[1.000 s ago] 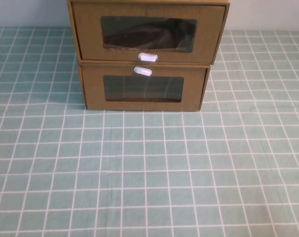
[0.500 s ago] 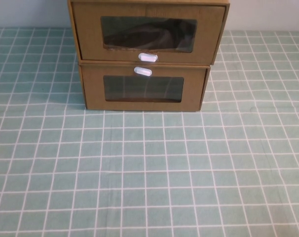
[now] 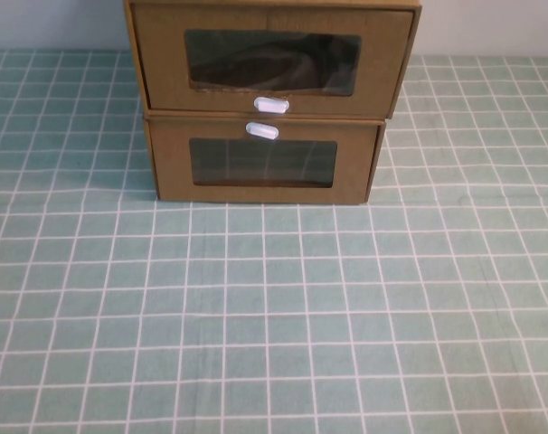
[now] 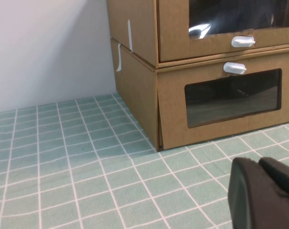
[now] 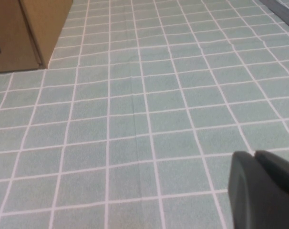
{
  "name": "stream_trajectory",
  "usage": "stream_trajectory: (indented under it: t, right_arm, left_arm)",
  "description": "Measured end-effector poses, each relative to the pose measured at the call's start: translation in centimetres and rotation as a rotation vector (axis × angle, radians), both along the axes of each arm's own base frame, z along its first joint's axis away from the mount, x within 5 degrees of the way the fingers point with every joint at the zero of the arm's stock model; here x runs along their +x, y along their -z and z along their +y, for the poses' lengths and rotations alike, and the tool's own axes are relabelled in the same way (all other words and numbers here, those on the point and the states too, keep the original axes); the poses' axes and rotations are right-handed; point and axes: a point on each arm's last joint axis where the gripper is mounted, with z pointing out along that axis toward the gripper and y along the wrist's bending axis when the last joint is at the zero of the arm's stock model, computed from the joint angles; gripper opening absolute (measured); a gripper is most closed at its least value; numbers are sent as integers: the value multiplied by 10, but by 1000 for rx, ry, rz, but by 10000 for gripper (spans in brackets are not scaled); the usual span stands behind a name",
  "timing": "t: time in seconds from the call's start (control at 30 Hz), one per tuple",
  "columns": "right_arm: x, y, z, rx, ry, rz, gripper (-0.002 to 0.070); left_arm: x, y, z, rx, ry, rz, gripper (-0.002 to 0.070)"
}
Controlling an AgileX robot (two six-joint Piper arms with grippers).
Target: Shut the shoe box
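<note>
- Bench [image 3: 274,362] spread with a green cloth checked in thin white lines, filling the high view from near edge to far wall.
- Shoe box [image 3: 161,63] at the far middle of the bench, stacked directly on top of its twin, front turned toward the near side; brown cardboard, with a wide clear window [image 3: 272,61] showing a dark shape behind it. The drawer is pushed fully home.
- Twin cardboard box [image 3: 170,163] underneath, resting on the cloth and carrying the shoe box; own window [image 3: 263,163] dark, with faint reflections.
- Left end effector [image 4: 258,164] low over the cloth, nearer than the boxes and to the left of their fronts, well apart from both; dark fingers pressed together with only a thin seam between them, nothing gripped.
- Right end effector [image 5: 254,155] low over bare cloth, nearer than the boxes and off to their right, well apart; dark fingers likewise closed against each other, nothing gripped.
- Small white handle [image 3: 271,105] just below the shoe box's window, near the bottom edge of its front.
- Matching white handle [image 3: 262,131] just above the twin's window, so the two handles sit close together, one over the other.
- Two thin white strips [image 4: 129,36] on the left side walls of the stack.
</note>
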Motion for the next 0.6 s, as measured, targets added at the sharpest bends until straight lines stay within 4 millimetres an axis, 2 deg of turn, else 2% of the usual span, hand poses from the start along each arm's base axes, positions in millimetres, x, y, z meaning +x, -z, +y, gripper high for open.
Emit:
stream_trajectory:
  t: [0.23, 0.37, 0.6]
  right_arm:
    - [0, 0, 0, 0, 0, 0, -11]
    - [0, 0, 0, 1, 0, 0, -11]
    - [0, 0, 0, -3, -1, 0, -11]
  left_arm:
    - [0, 0, 0, 5, 0, -2, -5]
    - [1, 1, 2, 120, -17, -29, -5]
    - [3, 5, 12, 89, -201, 36, -5]
